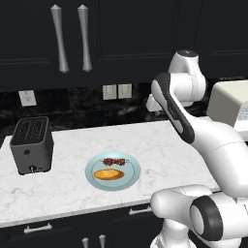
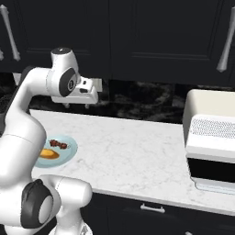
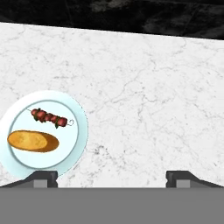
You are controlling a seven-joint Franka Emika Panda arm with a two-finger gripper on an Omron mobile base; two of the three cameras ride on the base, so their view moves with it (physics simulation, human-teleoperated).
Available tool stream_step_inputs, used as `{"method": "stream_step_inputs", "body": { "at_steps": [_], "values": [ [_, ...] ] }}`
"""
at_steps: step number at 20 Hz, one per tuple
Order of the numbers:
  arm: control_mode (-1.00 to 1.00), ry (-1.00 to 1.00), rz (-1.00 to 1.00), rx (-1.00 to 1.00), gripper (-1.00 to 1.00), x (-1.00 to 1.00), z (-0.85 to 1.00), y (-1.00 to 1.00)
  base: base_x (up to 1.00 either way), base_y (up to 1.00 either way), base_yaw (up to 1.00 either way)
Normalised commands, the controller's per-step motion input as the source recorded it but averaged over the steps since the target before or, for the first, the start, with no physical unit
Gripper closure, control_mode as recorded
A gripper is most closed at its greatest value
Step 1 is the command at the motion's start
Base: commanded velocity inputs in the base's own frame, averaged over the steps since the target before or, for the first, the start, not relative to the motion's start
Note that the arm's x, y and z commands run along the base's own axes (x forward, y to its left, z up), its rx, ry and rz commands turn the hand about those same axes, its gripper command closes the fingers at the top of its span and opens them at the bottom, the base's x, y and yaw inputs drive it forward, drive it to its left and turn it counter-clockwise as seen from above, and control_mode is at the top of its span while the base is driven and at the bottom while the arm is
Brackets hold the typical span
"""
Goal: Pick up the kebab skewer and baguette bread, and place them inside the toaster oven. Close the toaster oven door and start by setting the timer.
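Observation:
The kebab skewer [image 3: 49,117], a thin stick with red-brown meat chunks, lies on a pale blue plate [image 3: 81,127] beside the orange baguette bread [image 3: 33,141]. From the base cameras they show as skewer [image 1: 114,161] and baguette [image 1: 109,174] on the plate [image 1: 133,179]. My gripper [image 3: 112,177] hangs high over the counter, to the right of the plate. It is open, its fingertips [image 3: 41,177] wide apart with nothing between them. The cream toaster oven [image 2: 209,110] stands at the counter's right end, its dark front [image 2: 212,170] low in the right base view.
A dark grey two-slot toaster [image 1: 31,144] stands at the counter's left end. White marble counter [image 2: 133,147] stretches between the plate and the toaster oven. Dark cabinets with long silver handles [image 1: 60,38] hang above, and wall outlets [image 1: 117,91] sit on the black backsplash.

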Motion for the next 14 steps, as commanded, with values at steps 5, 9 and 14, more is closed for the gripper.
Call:
{"method": "stream_step_inputs", "body": {
  "at_steps": [5, 9, 14],
  "values": [
    [1.0, 0.0, 0.0, 0.0, -1.0, 0.0, 0.0, 0.0, 0.0, -0.65, 0.0],
    [1.0, 0.0, 0.0, 0.0, -1.0, 0.0, 0.0, 0.0, 0.0, -0.58, 0.0],
    [1.0, 0.0, 0.0, 0.0, -1.0, 0.0, 0.0, 0.0, 0.0, -0.47, 0.0]
  ]
}}
